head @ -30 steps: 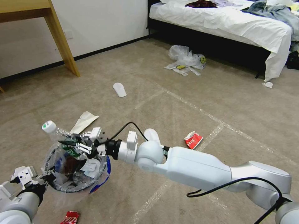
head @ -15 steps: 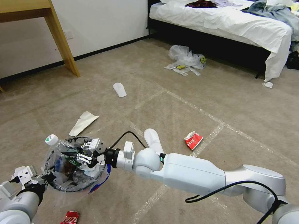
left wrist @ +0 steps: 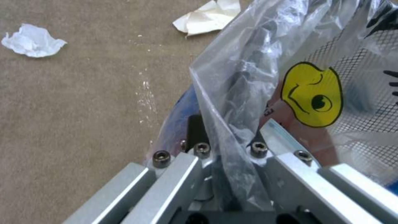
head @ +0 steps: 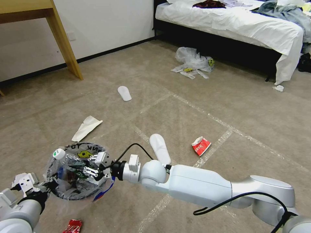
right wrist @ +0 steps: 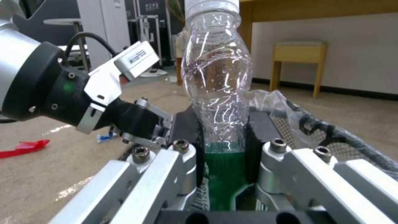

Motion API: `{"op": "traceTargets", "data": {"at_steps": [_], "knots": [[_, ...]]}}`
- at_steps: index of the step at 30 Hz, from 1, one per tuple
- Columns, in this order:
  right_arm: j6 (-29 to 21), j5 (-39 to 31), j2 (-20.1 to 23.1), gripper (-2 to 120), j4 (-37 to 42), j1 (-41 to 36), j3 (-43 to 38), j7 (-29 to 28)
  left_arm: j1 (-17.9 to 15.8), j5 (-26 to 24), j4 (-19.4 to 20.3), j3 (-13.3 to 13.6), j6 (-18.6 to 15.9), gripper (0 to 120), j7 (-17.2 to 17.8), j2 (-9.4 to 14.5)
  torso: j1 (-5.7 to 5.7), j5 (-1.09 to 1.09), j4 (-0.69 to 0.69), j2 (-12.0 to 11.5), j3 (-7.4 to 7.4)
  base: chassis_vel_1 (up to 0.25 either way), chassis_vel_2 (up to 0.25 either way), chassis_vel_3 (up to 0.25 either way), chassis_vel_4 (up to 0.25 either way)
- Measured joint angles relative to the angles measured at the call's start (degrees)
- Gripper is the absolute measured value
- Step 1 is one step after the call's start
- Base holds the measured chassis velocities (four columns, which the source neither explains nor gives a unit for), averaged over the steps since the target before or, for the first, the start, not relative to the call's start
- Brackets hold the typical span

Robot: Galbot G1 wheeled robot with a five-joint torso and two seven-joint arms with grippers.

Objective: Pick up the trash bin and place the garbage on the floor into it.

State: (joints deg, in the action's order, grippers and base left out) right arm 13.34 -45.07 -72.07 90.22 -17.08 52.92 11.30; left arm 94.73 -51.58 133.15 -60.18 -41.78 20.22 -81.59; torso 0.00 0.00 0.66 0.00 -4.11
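Observation:
The trash bin, a small round bucket lined with a clear printed bag, hangs low at the left. My left gripper is shut on its rim; in the left wrist view the fingers pinch rim and bag beside the yellow face. My right gripper is shut on a small plastic bottle with a white cap and green label, held tilted over the bin's mouth. The right wrist view has the bottle clamped between the pads. Slippers, a crushed red can and a red wrapper lie on the floor.
A white paper napkin lies beyond the bin. Clear plastic bags and crumpled paper sit by the bed at the back right. A wooden table leg stands at the back left. Crumpled white paper lies near the bin.
My right arm has come down and carried the bottle lower, from above the bin's far rim into its mouth. The left gripper and bin have stayed in place.

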Motion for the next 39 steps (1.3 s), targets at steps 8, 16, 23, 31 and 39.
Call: {"op": "traceTargets", "data": {"at_steps": [8,16,23,31,39], "knots": [[0.14,0.45,0.07,16,-0.4,-0.52,0.44,0.18,-0.07,0.01,-0.26,0.01,0.02,1,-0.04,0.09,0.0,0.0,0.0,0.0,0.0,0.0,0.0,0.0,0.0],[0.46,0.92,-0.23,16,-1.21,-0.71,0.82,0.38,0.01,0.05,-0.27,0.0,0.05,1,-0.14,0.04,0.0,0.0,0.0,0.0,0.0,0.0,0.0,0.0,0.0],[0.47,0.68,-1.53,16,-1.69,0.04,0.83,0.15,0.13,0.1,-0.27,0.03,0.1,1,-0.2,-0.08,0.0,0.0,0.0,0.0,0.0,0.0,0.0,0.0,0.0],[0.47,0.4,-3.49,16,-3.9,1.14,1.41,-0.1,0.28,0.22,-0.06,0.22,0.12,1,-0.24,-0.32,0.0,0.0,0.0,0.0,0.0,0.0,0.0,0.0,0.0],[0.47,0.22,-4.09,16,-5.36,1.53,2.45,-0.28,0.47,0.22,0.13,0.18,0.13,1,-0.27,-0.43,0.0,0.0,0.0,0.0,0.0,0.0,0.0,0.0,0.0]]}}
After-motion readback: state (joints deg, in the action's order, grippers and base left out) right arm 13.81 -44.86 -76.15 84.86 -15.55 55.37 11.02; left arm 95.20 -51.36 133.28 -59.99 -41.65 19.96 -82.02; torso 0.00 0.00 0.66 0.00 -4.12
